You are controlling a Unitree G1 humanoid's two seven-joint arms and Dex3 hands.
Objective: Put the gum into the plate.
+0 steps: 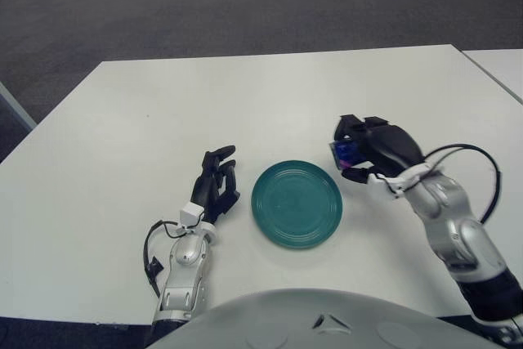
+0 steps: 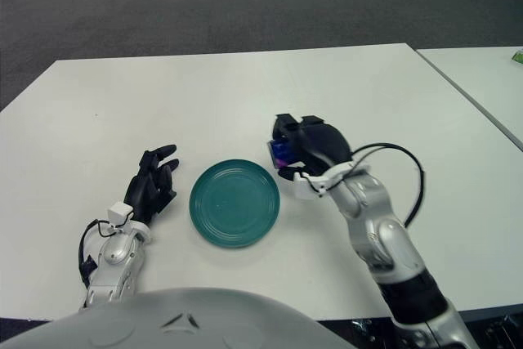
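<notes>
A teal plate [image 1: 296,202] sits on the white table near the front centre. My right hand [image 1: 364,149] is just right of the plate's far right rim, its fingers curled around a small blue and purple gum pack [image 1: 345,153], which peeks out between the fingers. The pack also shows in the right eye view [image 2: 281,152]. The hand is beside the plate, not over its middle. My left hand [image 1: 216,179] shows left of the plate with its fingers relaxed, holding nothing.
The white table [image 1: 245,96] stretches far back and to both sides. A second white table [image 1: 502,67] stands to the right with a narrow gap between. Grey carpet lies beyond.
</notes>
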